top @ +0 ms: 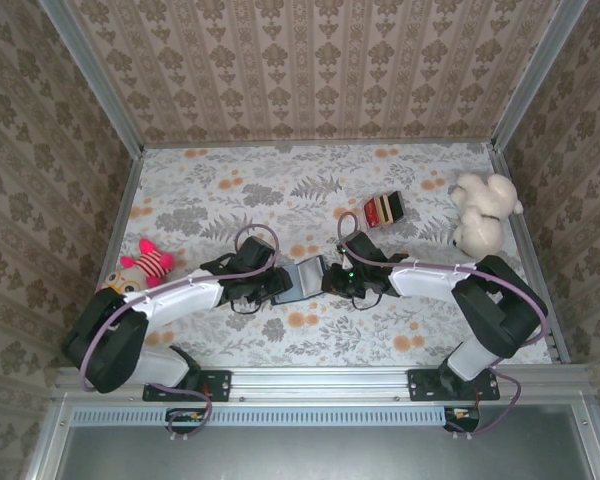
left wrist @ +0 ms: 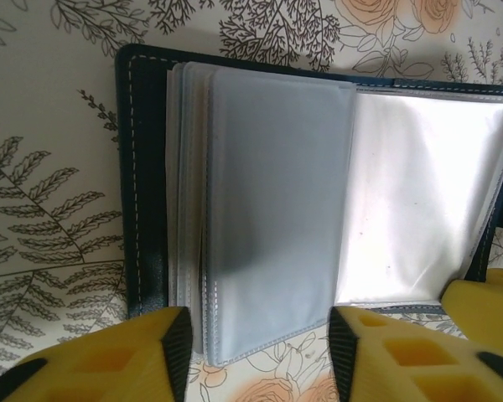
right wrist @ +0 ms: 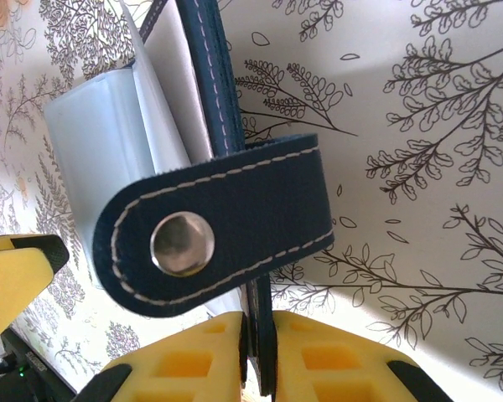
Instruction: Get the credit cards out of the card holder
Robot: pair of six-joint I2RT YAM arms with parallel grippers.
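Note:
The card holder (top: 305, 278) lies open on the flowered table between my two grippers. In the left wrist view its dark navy cover (left wrist: 142, 209) runs down the left, with frosted clear sleeves (left wrist: 277, 209) fanned out beside it. My left gripper (left wrist: 260, 343) is open, one finger on each side of the near edge of a sleeve. My right gripper (right wrist: 260, 356) is shut on the edge of the navy cover, just under the closing tab (right wrist: 226, 218) with its metal snap. The credit cards are hidden.
A red, cream and brown striped block (top: 385, 208) lies behind the right arm. A white plush toy (top: 483, 212) sits at the right edge and a pink one (top: 145, 265) at the left. Patterned walls enclose three sides.

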